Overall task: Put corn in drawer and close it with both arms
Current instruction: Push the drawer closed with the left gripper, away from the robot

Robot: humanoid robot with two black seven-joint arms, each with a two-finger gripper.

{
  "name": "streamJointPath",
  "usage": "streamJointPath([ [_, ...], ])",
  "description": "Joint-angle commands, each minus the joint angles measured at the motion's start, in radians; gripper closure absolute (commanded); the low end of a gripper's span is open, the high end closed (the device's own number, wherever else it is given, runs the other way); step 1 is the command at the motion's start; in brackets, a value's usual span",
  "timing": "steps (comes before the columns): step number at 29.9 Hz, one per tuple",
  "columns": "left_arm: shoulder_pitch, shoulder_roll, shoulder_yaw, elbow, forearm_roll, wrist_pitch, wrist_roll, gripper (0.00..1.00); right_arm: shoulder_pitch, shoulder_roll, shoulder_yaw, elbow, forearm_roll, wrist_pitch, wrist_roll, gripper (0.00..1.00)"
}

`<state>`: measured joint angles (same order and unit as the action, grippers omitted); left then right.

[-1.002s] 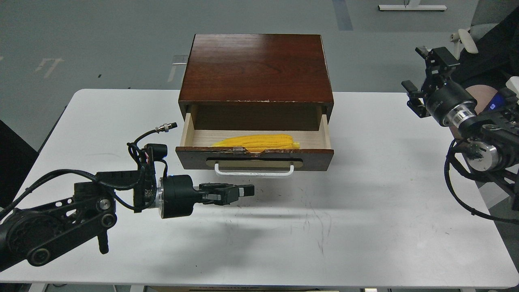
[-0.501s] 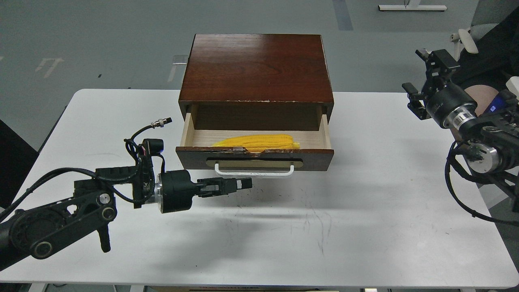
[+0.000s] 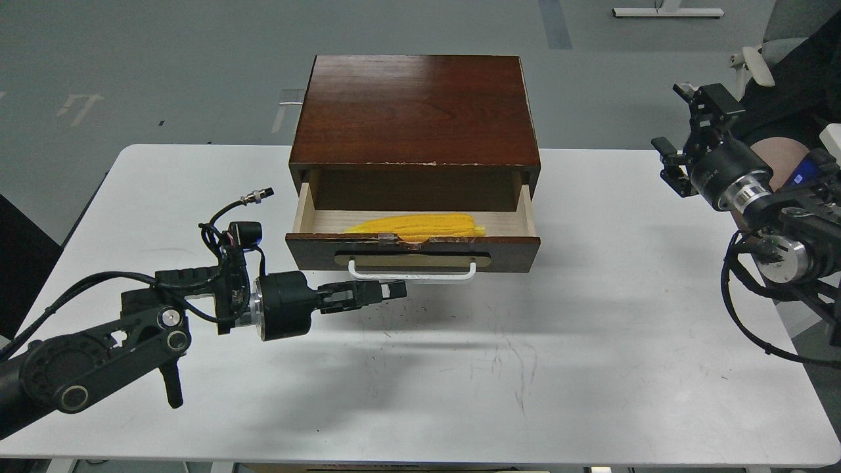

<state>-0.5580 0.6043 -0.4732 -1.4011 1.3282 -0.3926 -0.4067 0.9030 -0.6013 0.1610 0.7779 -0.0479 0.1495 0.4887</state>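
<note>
The drawer (image 3: pixel 506 255) of the dark reddish-brown box (image 3: pixel 414 112) stands partly open. The yellow corn (image 3: pixel 420 226) lies inside it on the pale wood floor, pointed end to the left. My left gripper (image 3: pixel 396 288) lies level just below and in front of the white bar handle (image 3: pixel 412 276), fingers together and holding nothing. I cannot tell whether it touches the drawer front. My right gripper (image 3: pixel 680 135) is raised at the table's far right edge, well away from the drawer, jaws apart and empty.
The box sits at the back middle of the white table (image 3: pixel 591 341). A person's arm and a chair (image 3: pixel 782 39) are beyond the right edge, behind my right arm.
My left gripper has moved slightly forward toward the drawer's handle. The drawer front has slid in a little. My right gripper has shifted slightly.
</note>
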Motion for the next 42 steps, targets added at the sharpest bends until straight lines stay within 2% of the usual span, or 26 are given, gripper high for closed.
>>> streamJointPath([
  [1, -0.003, 0.000, -0.004, 0.005, -0.004, 0.001, 0.000, 1.00, -0.003, 0.000, 0.000, 0.000, -0.001, 0.001, 0.000, 0.01],
  [26, -0.022, -0.049, -0.053, 0.180, -0.023, 0.005, -0.003, 1.00, -0.013, -0.009, 0.000, 0.001, -0.001, -0.001, 0.000, 0.01],
  [42, -0.045, -0.086, -0.074, 0.246, -0.060, 0.014, -0.003, 1.00, -0.016, -0.009, 0.000, 0.003, -0.001, -0.001, 0.000, 0.01],
])
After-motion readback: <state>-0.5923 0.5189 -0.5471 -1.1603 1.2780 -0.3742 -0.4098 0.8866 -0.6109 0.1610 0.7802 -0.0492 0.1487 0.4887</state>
